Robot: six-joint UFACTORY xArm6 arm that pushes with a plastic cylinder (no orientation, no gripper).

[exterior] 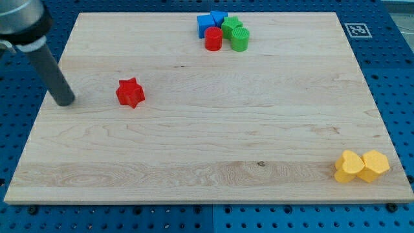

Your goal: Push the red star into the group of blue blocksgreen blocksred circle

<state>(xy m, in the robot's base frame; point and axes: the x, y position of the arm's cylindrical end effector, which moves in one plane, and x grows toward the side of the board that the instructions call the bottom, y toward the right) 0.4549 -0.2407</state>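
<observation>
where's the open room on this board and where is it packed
Open: the wide middle between the red star, the top cluster and the yellow blocks. Crowded: blue blocks, green blocks and red circle together at top.

Upper part of the rod [45, 65] cut off by the view's top-left corner. Shapes of the two blue blocks [210, 22] hard to tell, partly covered by the red circle [213, 39] and green blocks [235, 33]. Board [194, 168] bottom edge barely inside the view
</observation>
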